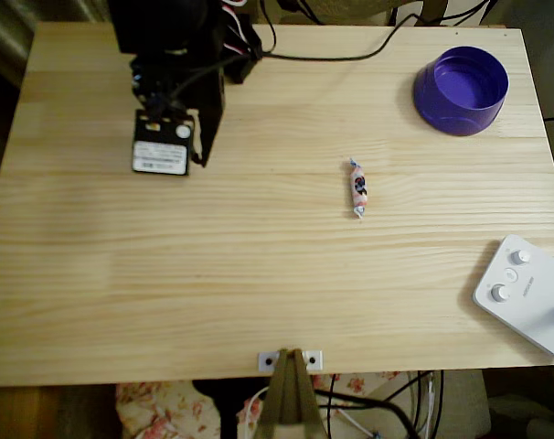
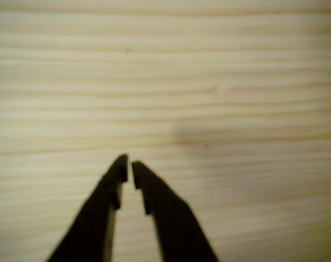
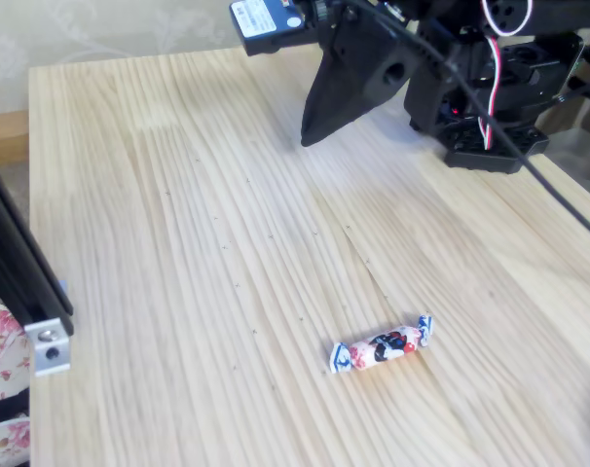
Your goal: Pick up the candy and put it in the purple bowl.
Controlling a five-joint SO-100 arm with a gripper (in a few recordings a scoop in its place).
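The candy (image 1: 357, 187) lay mid-table (image 1: 259, 293), the bowl (image 1: 461, 90) at the far right corner, the claw (image 2: 128, 166) nearly closed, empty

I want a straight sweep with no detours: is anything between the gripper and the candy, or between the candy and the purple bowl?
Nothing visible. In the overhead view, bare wood lies between the gripper and the candy, and between the candy and the purple bowl. The white device sits off near the table's lower right corner.
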